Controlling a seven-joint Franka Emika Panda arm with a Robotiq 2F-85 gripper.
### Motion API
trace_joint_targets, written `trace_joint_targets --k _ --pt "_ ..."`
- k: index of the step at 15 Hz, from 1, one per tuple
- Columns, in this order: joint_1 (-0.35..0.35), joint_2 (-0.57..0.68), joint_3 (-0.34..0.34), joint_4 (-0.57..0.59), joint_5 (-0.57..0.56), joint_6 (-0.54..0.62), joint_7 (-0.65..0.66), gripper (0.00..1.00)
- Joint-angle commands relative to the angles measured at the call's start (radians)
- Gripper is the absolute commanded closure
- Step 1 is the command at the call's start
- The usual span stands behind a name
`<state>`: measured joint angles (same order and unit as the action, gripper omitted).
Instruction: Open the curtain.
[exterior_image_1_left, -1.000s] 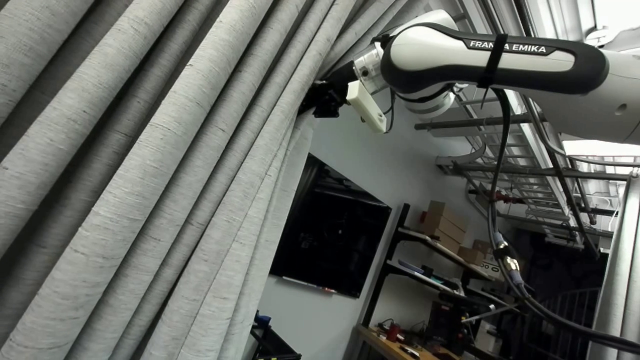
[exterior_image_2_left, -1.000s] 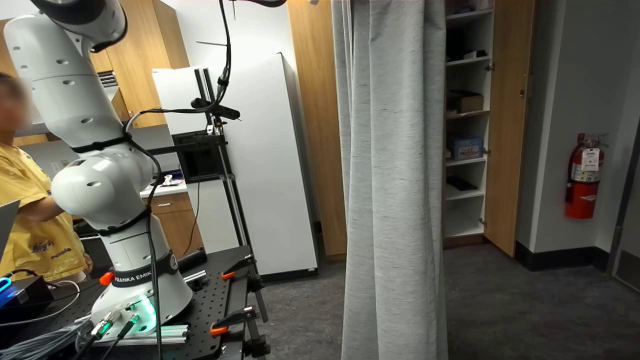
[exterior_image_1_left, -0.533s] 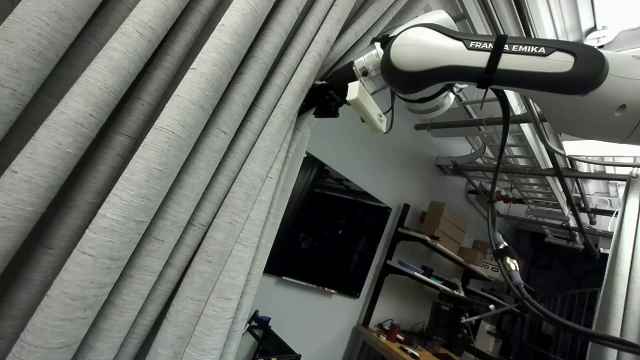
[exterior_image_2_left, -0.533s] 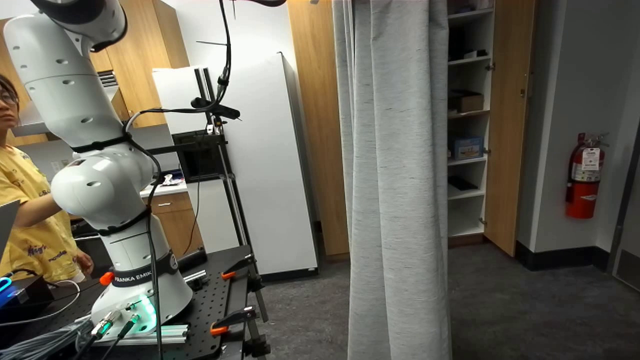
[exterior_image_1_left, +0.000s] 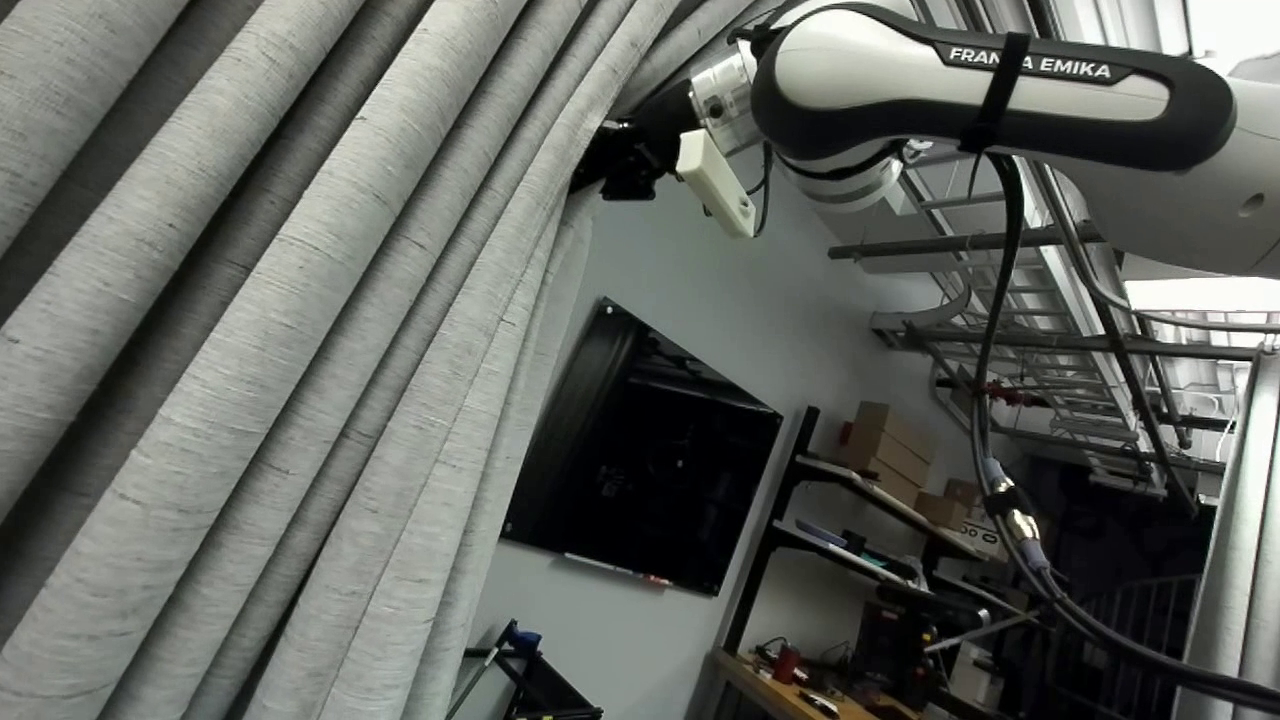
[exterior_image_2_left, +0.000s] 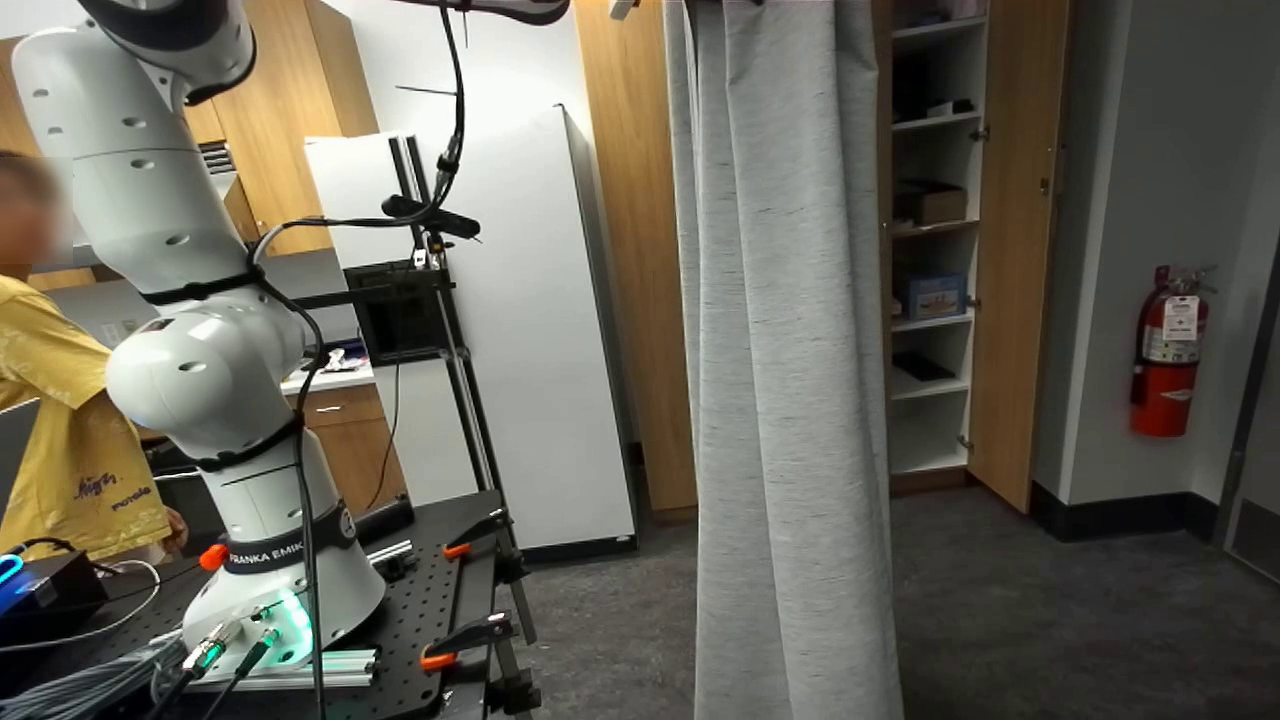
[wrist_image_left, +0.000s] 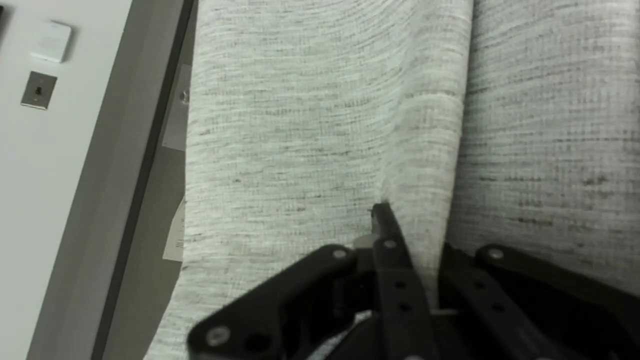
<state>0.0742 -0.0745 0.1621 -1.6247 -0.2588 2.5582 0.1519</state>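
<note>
The curtain is a large light-grey woven drape with long deep folds. It fills the left of an exterior view (exterior_image_1_left: 330, 330) and hangs down the middle of an exterior view (exterior_image_2_left: 790, 380). It covers most of the wrist view (wrist_image_left: 285, 130). My gripper (wrist_image_left: 412, 240) is closed around a narrow fold, with one black finger on each side of the cloth. The far finger's tip is hidden behind the fold. In an exterior view, the black gripper (exterior_image_1_left: 610, 160) is at the curtain's edge, its fingertips hidden by cloth. Otherwise the gripper is out of view.
A black wall screen (exterior_image_1_left: 640, 460) and loaded shelves (exterior_image_1_left: 860, 500) are beyond the curtain. A cable (exterior_image_1_left: 1005, 490) hangs below the arm. A person in yellow (exterior_image_2_left: 80, 430) stands behind the robot base (exterior_image_2_left: 285, 600). An open cabinet (exterior_image_2_left: 930, 300) is behind the curtain.
The arm and gripper have moved up and left in an exterior view. The curtain's edge has shifted left with them, uncovering more of the black screen. The person has moved.
</note>
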Motion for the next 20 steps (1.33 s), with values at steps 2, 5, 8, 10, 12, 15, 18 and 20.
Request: trace_joint_targets --k 2,5,8,10,12,15,18,20 --pt "0.064 0.028 0.04 -0.077 0.05 -0.002 -0.024 1.0" --pt "0.08 0.017 0.047 -0.101 0.08 0.039 -0.028 1.0" --pt "0.096 0.005 0.054 -0.134 0.123 0.097 -0.032 1.0" --pt "0.108 -0.002 0.058 -0.16 0.169 0.152 -0.038 1.0" --pt "0.118 -0.018 0.063 -0.201 0.234 0.209 -0.063 1.0" --pt "0.143 -0.03 0.063 -0.245 0.326 0.285 -0.101 1.0" --pt "0.102 -0.042 0.038 -0.159 0.298 0.322 -0.07 0.99" --pt "0.106 -0.051 0.039 -0.175 0.316 0.336 -0.071 0.99"
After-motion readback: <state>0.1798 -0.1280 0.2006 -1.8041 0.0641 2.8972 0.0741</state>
